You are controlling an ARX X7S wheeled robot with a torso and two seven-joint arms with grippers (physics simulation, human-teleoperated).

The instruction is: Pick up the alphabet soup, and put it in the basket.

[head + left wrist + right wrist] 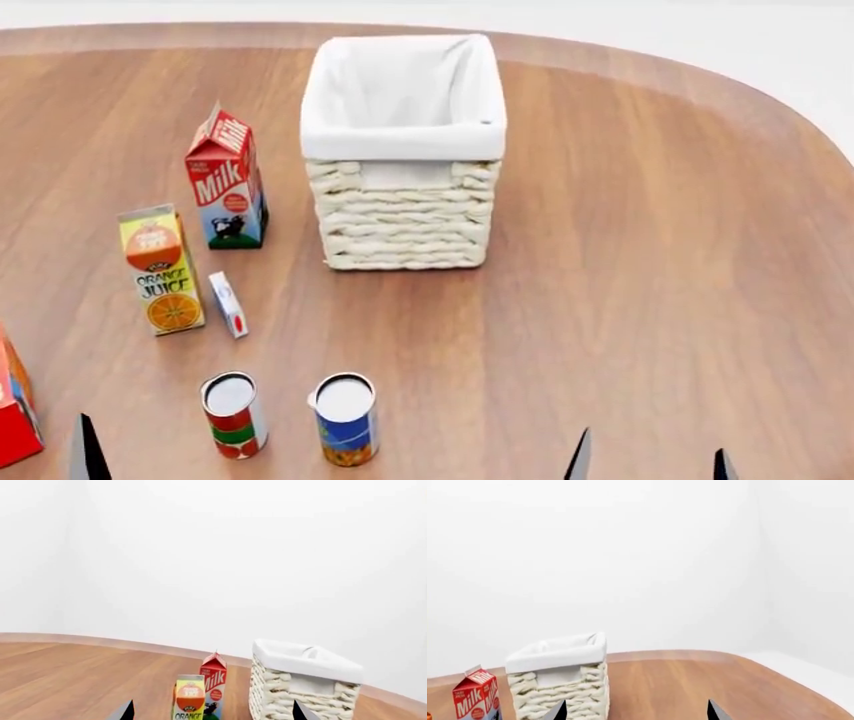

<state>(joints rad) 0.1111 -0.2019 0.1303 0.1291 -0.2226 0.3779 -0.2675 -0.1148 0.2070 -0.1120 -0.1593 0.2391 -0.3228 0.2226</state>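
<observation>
The alphabet soup [346,420] is a small can with a blue label, an orange-yellow picture low on it and a silver-white top. It stands upright near the table's front, left of centre. The basket [403,150] is tall, cream woven wicker with a white liner, at the middle back; it also shows in the left wrist view [300,682] and the right wrist view [560,677]. Only one dark fingertip [88,450] of my left gripper [213,711] shows in the head view, left of the cans. My right gripper [651,462] is right of the soup. Both are open and empty, well apart from the can.
A red-and-green can [232,414] stands just left of the soup. An orange juice carton [160,268], a milk carton [226,180] and a small white box [228,304] stand at the left. A red box [14,400] is at the far left edge. The wooden table [641,260] curves off at the right.
</observation>
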